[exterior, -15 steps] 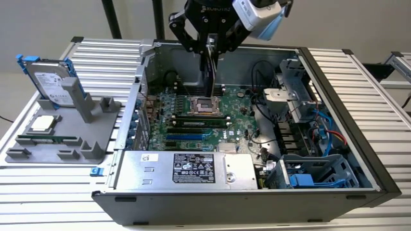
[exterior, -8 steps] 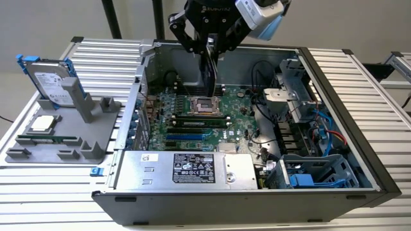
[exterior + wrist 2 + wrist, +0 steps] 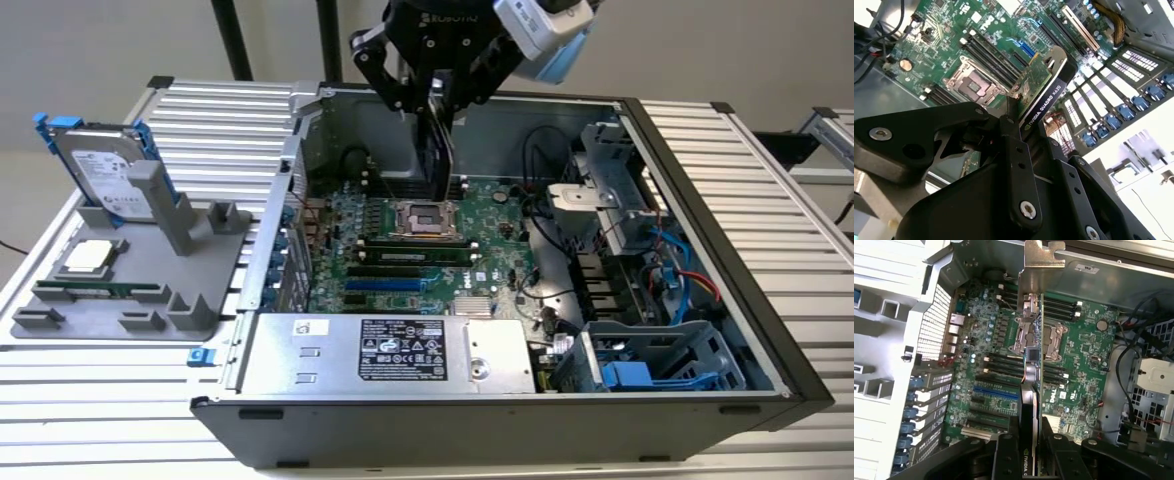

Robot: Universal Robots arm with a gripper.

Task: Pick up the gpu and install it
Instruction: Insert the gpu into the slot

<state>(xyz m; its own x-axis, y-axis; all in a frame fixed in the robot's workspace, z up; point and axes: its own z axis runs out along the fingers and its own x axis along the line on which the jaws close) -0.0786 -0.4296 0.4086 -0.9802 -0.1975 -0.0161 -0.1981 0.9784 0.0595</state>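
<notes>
Nearest you in the second wrist view, the gripper [image 3: 1028, 125] has its black fingers [image 3: 1014, 150] closed narrowly on the gpu [image 3: 1041, 87], held over the motherboard [image 3: 939, 45]. In the first wrist view the card runs edge-on across the motherboard, its silver bracket [image 3: 1038, 270] at the far end. In the exterior view it hangs upright above the motherboard, inside the open computer case [image 3: 467, 430].
</notes>
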